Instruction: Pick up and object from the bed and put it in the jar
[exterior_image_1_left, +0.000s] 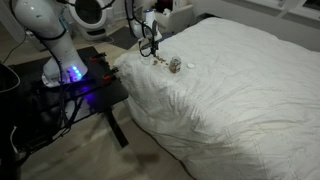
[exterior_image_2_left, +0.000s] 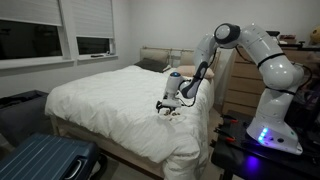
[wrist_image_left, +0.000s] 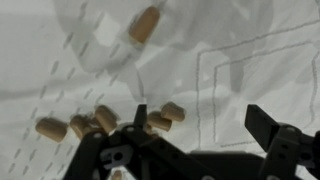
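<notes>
— What's the bed (exterior_image_1_left: 235, 95) covered in?
— Plain white cloth, matt, soft and creased. The wrist view shows faint stitched lines in it.
— And the jar (exterior_image_1_left: 175, 65)?
— Glassy, greyish, translucent, with a slight sheen. The small tan pieces (wrist_image_left: 100, 122) look dull and cork-like.
— The arm (exterior_image_2_left: 272, 62)?
— Smooth, glossy white plastic shell. The gripper (wrist_image_left: 197, 118) is matt black, and the suitcase (exterior_image_2_left: 45, 160) is ribbed blue.

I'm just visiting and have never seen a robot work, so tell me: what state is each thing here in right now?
bed: white cover, rumpled.
tan pieces: lying loose on the bed.
jar: standing on the bed, many tan pieces apparently inside.
gripper: open, holding nothing, over the tan pieces.
</notes>
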